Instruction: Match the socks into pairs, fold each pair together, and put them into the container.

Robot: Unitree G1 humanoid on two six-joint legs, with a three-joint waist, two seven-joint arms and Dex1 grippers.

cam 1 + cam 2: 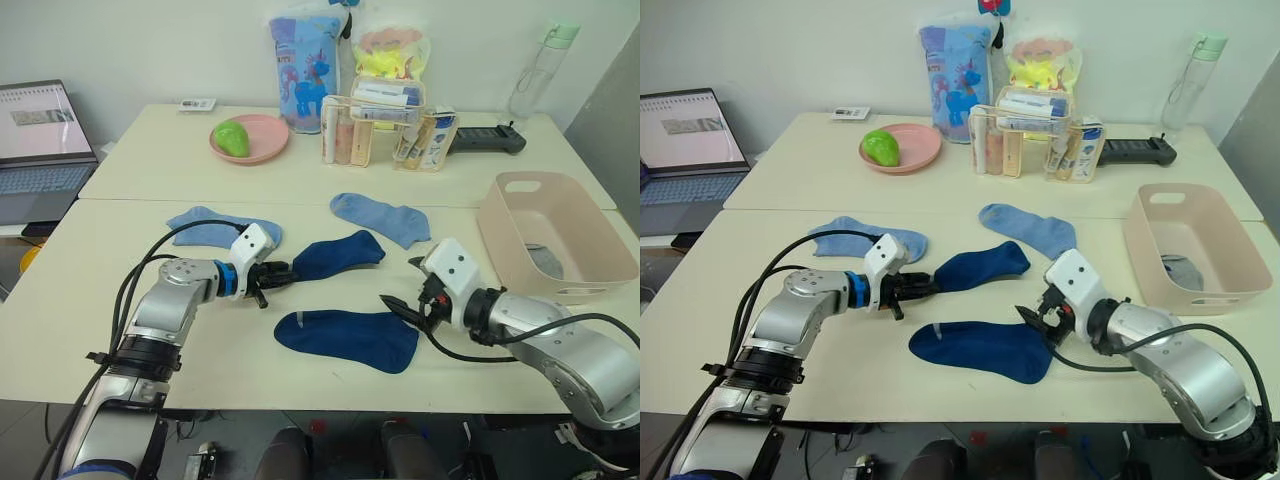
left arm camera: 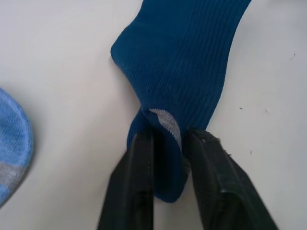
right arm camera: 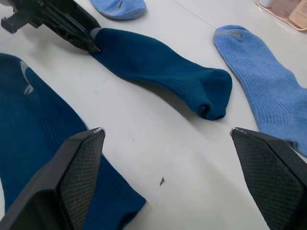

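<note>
The left gripper [image 1: 277, 277] is pinched shut on the end of one dark navy sock [image 1: 338, 254], its two black fingers [image 2: 139, 182] squeezing the fabric right beside a small grey mark. That sock lies stretched across the middle of the tabletop [image 1: 90, 300], its far end pointing toward the container side. The second navy sock [image 1: 348, 338] lies flat nearer the front edge, just apart from the first. The right gripper [image 1: 405, 310] sits at that sock's right end with its fingers spread wide apart, holding nothing; in the right wrist view the two pads [image 3: 79, 163] stand well apart over the sock's edge and the bare surface.

Two light blue socks lie farther back: one light blue sock [image 1: 215, 231] behind the left gripper, toward the left side, and the other light blue sock [image 1: 382, 217] behind the middle, angled toward the right. The pale pink container [image 1: 520, 240] stands near the right edge of the tabletop, and a grey sock [image 1: 543, 260] lies inside it on the bottom.

Along the back edge are a round pink plate [image 1: 262, 139] with a green object [image 1: 232, 138] on it, a clear organiser [image 1: 372, 125] of bottles and tubes, and a water bottle [image 1: 536, 72] toward the back right corner. A laptop [image 1: 38, 150] stands open off the left side.
</note>
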